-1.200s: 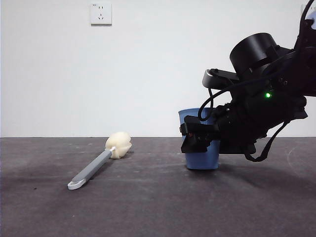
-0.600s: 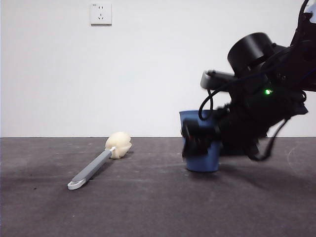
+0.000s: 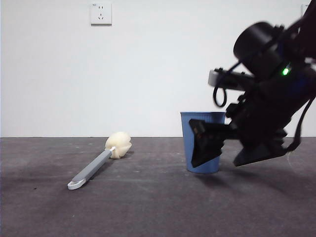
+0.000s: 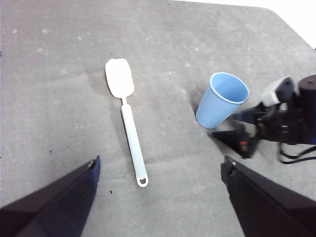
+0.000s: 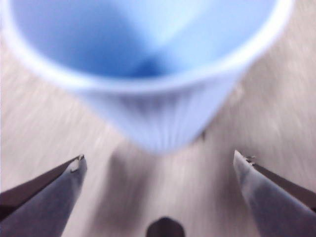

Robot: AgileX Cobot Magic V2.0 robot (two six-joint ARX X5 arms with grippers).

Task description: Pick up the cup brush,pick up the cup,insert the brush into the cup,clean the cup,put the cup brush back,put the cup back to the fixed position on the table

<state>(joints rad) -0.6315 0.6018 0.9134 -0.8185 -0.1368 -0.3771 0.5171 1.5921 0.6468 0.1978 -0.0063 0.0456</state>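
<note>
Blue and ribbed, the cup (image 3: 202,142) stood upright on the dark grey table (image 3: 148,202), its mouth open to the top. In the front view the right pincer (image 3: 210,143) hung at the cup's 3 o'clock side, low and just off the table, with one black jaw crossing in front of the cup's lower wall. The right wrist view showed the cup (image 5: 148,74) large and blurred between and beyond the two jaws, which stood wide apart with nothing between them; the right pincer (image 5: 158,163) held nothing. Whether a jaw touched the cup's wall could not be told.

Well apart from the cup, toward 9 o'clock in the front view, the brush (image 3: 96,165) lay flat on the table. Its cream-yellow sponge head pointed away from the camera and its white looped end lay nearest.

From above, the left wrist view showed the brush (image 4: 127,118) lying straight, with the cup (image 4: 222,101) to one side of it, and the right pincer (image 4: 242,131) just beside the cup's base. The left pincer (image 4: 160,170) hovered high over the table, its two jaws spread wide and gripping nothing.

A white wall socket (image 3: 100,13) sat on the wall at 11 o'clock in the front view.
</note>
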